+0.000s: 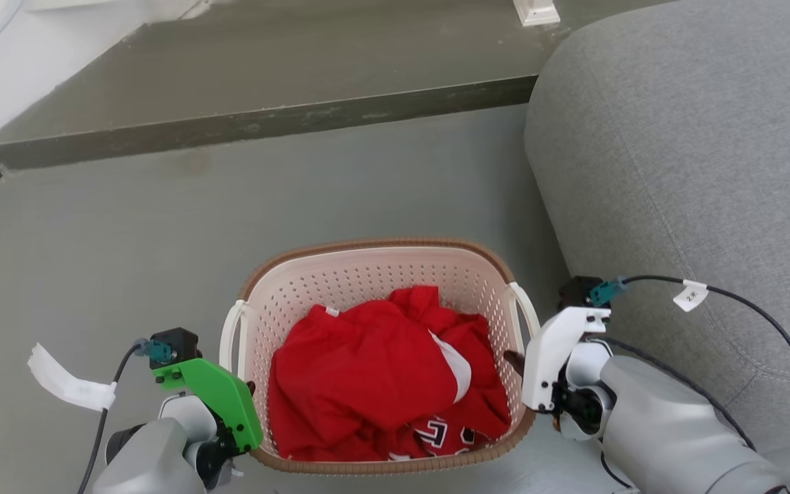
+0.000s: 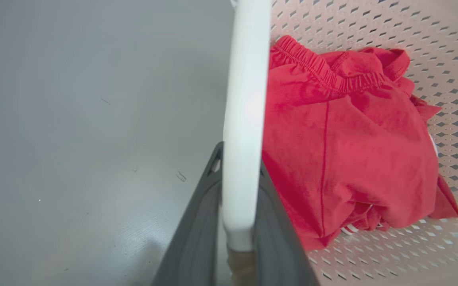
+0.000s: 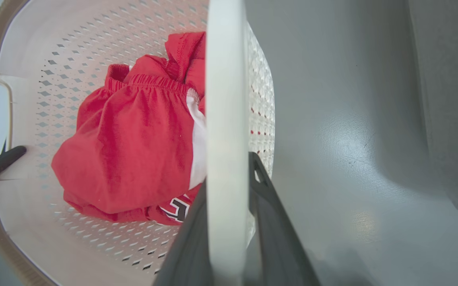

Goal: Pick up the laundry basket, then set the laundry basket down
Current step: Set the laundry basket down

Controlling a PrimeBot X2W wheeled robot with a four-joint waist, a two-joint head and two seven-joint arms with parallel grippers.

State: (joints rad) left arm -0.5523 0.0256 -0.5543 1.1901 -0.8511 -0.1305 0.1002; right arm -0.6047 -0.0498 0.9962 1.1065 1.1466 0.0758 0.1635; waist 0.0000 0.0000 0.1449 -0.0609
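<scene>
Squarely between them sits the basket [image 1: 381,245]; left end effector [image 2: 239,159] and right end effector [image 3: 229,174] each clamp a handle [image 2: 245,99].

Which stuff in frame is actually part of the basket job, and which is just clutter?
Job: laundry basket; left gripper clamping its left handle; right gripper clamping its right handle.
Lying about: red clothes in the basket; grey sofa; floor step.

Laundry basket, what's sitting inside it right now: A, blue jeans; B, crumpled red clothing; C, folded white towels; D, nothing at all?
B: crumpled red clothing with a white stripe lies in the bottom of the laundry basket, as the head view and both wrist views show.
</scene>
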